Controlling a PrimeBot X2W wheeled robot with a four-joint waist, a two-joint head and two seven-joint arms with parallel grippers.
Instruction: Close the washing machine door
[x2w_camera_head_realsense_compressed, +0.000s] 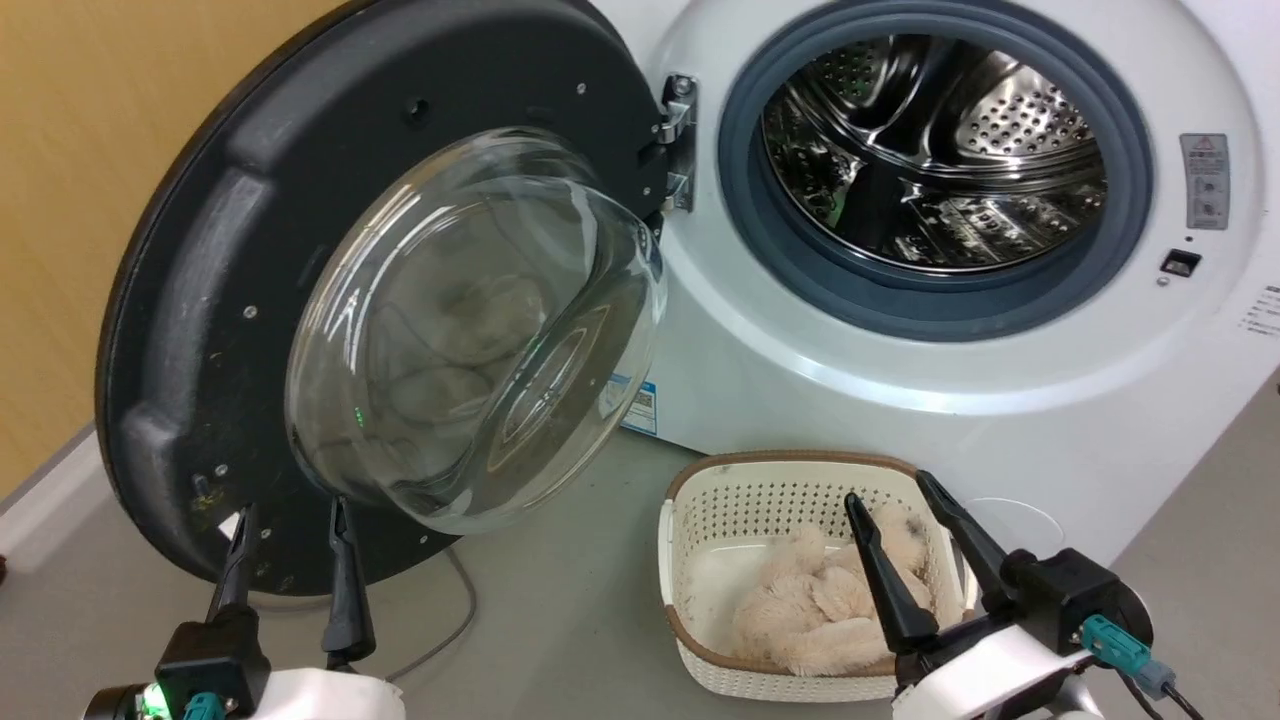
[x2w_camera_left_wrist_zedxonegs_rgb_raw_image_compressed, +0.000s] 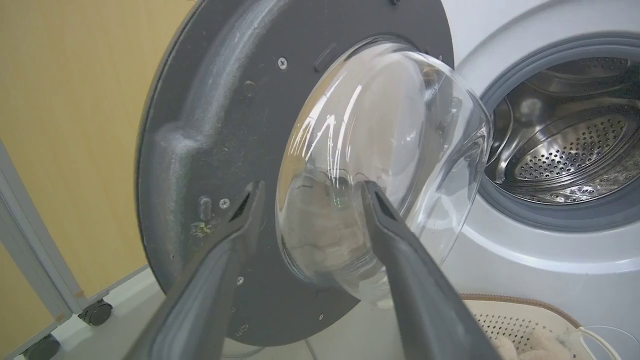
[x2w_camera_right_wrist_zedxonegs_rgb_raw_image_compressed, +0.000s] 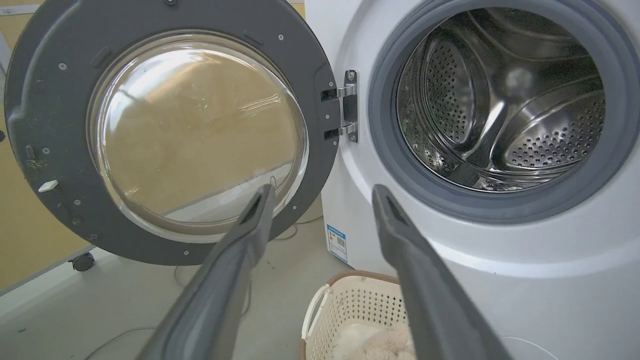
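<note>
I see round black-framed washing machine door (x2w_camera_head_realsense_compressed: 200, 300), bulging clear glass window, swung wide open, hinged at its 3 o'clock edge to white front-loading washing machine (x2w_camera_head_realsense_compressed: 800, 380). Left gripper (x2w_camera_head_realsense_compressed: 292, 510) near door's 6 o'clock rim, jaws apart, empty. Right gripper (x2w_camera_head_realsense_compressed: 888, 488) above cream perforated basket (x2w_camera_head_realsense_compressed: 690, 500) on floor, jaws apart, empty.

Laundry corner, looks staged in a lab or test room rather than a home. Front-loading washing machine (x2w_camera_head_realsense_compressed: 800, 340), door (x2w_camera_head_realsense_compressed: 200, 250) swung open, steel drum (x2w_camera_head_realsense_compressed: 930, 150) exposed. Cream laundry basket (x2w_camera_head_realsense_compressed: 700, 520) with fluffy fabric (x2w_camera_head_realsense_compressed: 810, 610) sits on a plain grey floor (x2w_camera_head_realsense_compressed: 560, 620). Backdrop is a tan partition panel (x2w_camera_left_wrist_zedxonegs_rgb_raw_image_compressed: 60, 125) in a grey frame on castor wheels (x2w_camera_left_wrist_zedxonegs_rgb_raw_image_compressed: 95, 312). Loose cable (x2w_camera_head_realsense_compressed: 472, 605) lies on the floor.
</note>
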